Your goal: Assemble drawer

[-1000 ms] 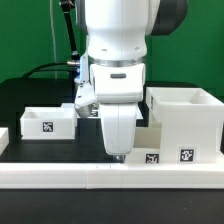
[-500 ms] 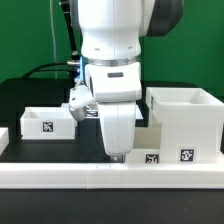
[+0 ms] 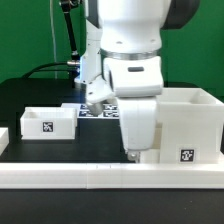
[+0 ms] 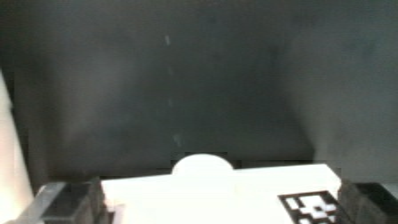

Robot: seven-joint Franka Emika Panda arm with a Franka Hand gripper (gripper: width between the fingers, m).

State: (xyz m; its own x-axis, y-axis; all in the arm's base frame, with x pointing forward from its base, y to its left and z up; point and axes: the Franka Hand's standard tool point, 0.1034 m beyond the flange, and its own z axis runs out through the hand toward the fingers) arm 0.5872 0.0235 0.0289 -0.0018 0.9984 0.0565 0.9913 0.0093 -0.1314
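While end effector (image 3: pixel 133 155) hangs spread, black tabletop (image 3: pixel 40 151) meets green backdrop (image 3: pixel 25 30); white rail (image 3: pixel 60 176) lines near edge.

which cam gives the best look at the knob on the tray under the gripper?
Wrist view: the knob shows plainly, round and white, on the tray edge near its tag. Exterior view: the arm hides it.

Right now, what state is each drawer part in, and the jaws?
jaws: open, holding nothing.
tray at the exterior view's left: upright, empty, untouched.
second tray: knob side showing below the open jaws, not gripped.
housing: upright, open at the top.
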